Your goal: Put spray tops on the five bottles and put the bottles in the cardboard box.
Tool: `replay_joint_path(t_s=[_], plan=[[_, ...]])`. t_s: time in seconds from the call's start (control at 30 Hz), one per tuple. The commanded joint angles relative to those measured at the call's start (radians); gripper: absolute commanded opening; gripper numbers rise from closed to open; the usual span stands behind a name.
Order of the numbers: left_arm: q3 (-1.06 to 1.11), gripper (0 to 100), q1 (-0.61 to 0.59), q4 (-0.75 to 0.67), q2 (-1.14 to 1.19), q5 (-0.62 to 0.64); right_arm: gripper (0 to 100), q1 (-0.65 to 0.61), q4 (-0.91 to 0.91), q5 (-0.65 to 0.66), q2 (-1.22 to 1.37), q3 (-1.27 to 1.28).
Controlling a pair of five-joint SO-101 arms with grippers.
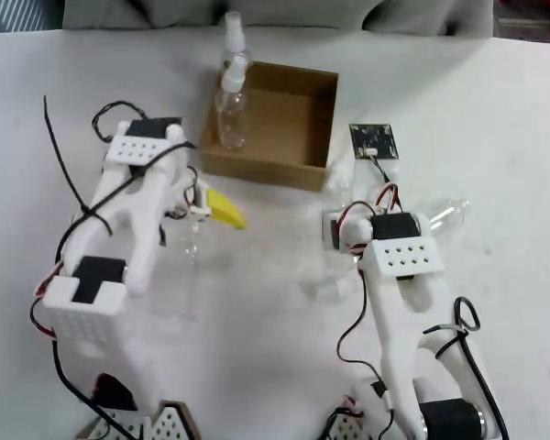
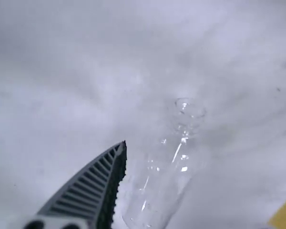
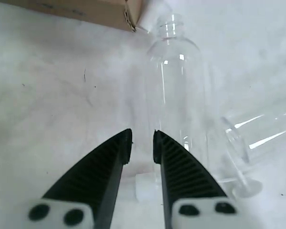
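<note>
Left hand point(image 2: 202, 181) is held apart around an uncapped clear bottle point(image 2: 169, 171) lying on the worktop point(image 1: 275, 302), left of centre in the high view. Right hand point(image 3: 142, 143) is set nearly together, a thin gap left, facing a second uncapped bottle point(image 3: 181, 90) beside the cardboard box point(image 1: 266, 170) at upper centre. Two spray-topped bottles are seen inside it.

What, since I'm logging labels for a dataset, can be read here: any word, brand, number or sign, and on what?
No text reads clearly in any view.
cardboard box: faint dark marks on its side, too blurred to read.
small circuit board: any print too small to read.
clear bottle: no label seen.
</note>
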Motion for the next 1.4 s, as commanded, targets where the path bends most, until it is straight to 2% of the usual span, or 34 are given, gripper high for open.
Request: replay_joint_path(t_s=[0.0,0.1,0.27,0.37,0.43,0.5,0.57,0.73,1.0,1.13,1.37], plan=[[0.025,50,-0.028,0.002,-0.105,-0.084,5.6,0.007,-0.015,0.012,-0.030,-0.006],[0.140,50,-0.022,-0.074,-0.220,-0.086,5.6,0.007,-0.015,0.012,-0.030,-0.006],[0.356,49,-0.027,-0.287,-0.371,-0.089,5.6,0.005,-0.015,0.012,-0.030,-0.006],[0.411,39,-0.030,-0.356,-0.377,-0.094,5.6,0.005,-0.015,0.012,-0.030,-0.006],[0.416,31,-0.030,-0.368,-0.377,-0.095,5.6,0.005,-0.016,0.012,-0.030,-0.006],[0.420,26,-0.030,-0.368,-0.377,-0.118,5.6,0.005,-0.016,0.012,-0.030,-0.006],[0.420,28,-0.027,-0.368,-0.375,-0.160,5.6,0.005,-0.016,0.012,-0.030,-0.006],[0.471,38,-0.019,-0.368,-0.374,-0.163,5.6,0.007,-0.016,0.012,-0.030,-0.006],[0.503,39,0.028,-0.400,-0.372,-0.161,5.6,0.008,-0.016,0.012,-0.031,-0.006],[0.480,39,0.022,-0.437,-0.294,-0.163,5.6,0.010,-0.016,0.012,-0.031,-0.006],[0.333,39,0.015,-0.353,-0.128,-0.172,5.6,0.012,-0.016,0.012,-0.031,-0.006]])
